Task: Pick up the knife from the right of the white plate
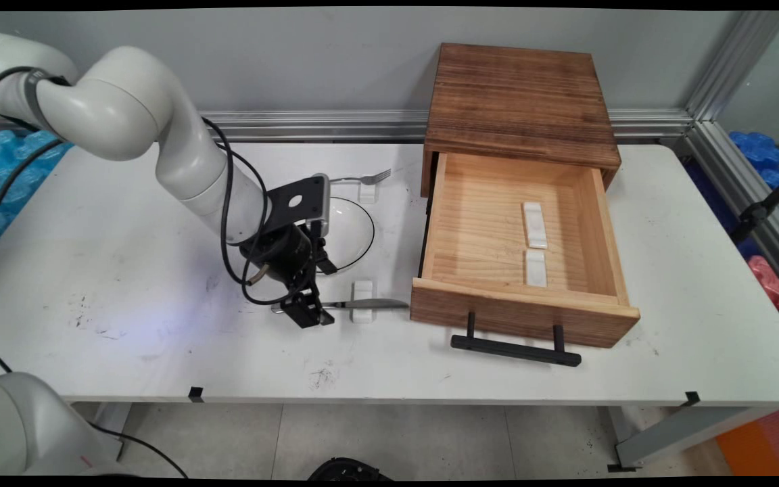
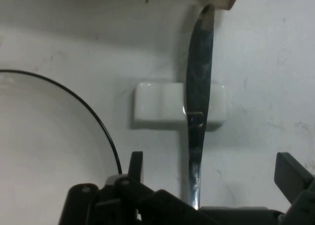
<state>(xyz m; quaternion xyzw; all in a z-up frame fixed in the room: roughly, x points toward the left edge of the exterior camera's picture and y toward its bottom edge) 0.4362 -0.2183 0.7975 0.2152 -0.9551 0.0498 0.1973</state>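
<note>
Gripper [image 1: 307, 312] low over the table [image 1: 126, 270] — fingers [image 2: 290, 173] spread apart, straddling the handle end of a table knife [image 1: 362, 304] without pinching it. In the hand view the handle runs up between the two fingers, clear of both.

The knife lies flat, blade pointing toward 3 o'clock, its middle propped on a small white rest [image 1: 362, 314]; the blade tip stops just short of the drawer's front corner.

At 12 o'clock from the gripper sits a white plate with a dark rim [image 1: 356, 230], partly hidden by the hand. Beyond it a fork [image 1: 362, 178] lies on a second white rest [image 1: 367, 192].

Toward 3 o'clock — a wooden drawer [image 1: 525, 311] pulled out of its dark wooden cabinet [image 1: 521, 101], black bar handle [image 1: 514, 348] facing the near edge. Two white rests [image 1: 534, 224] lie end to end inside.
</note>
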